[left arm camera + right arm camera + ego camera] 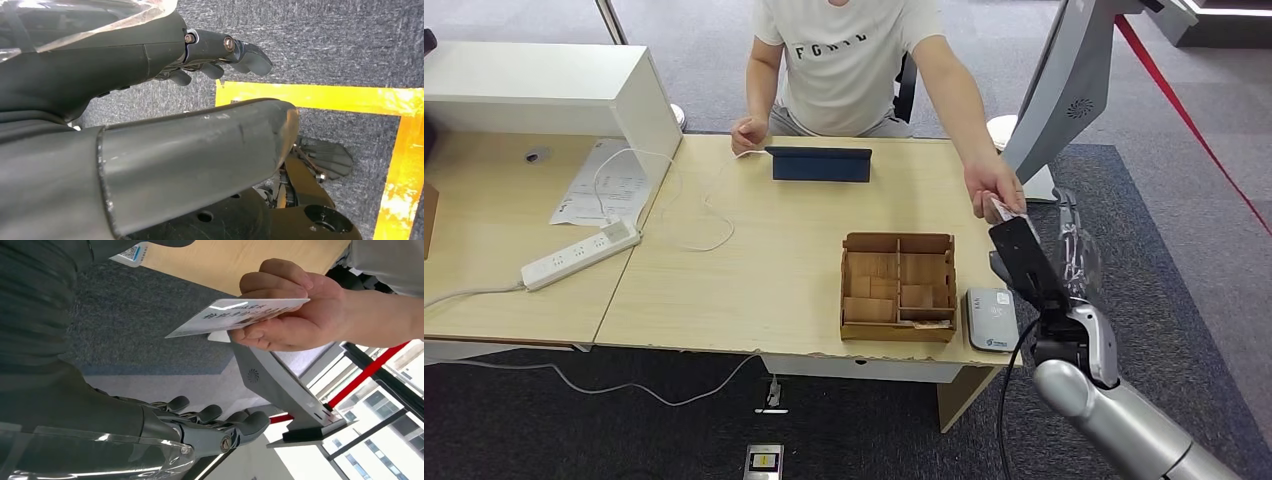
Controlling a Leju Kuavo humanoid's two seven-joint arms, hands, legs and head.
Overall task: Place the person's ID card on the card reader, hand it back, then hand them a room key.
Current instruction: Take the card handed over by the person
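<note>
white id card (235, 315) pinched in the person's hand (290, 310), print blurred
right hand (210, 427) spread, holding nothing, apart from it; card reader (990, 318) at 4 o'clock on the table (754, 270)

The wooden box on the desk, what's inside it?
The wooden box has compartments holding tan, card-like pieces. Its near wall hides the bottom of the front compartments, so what lies there cannot be told.
</note>
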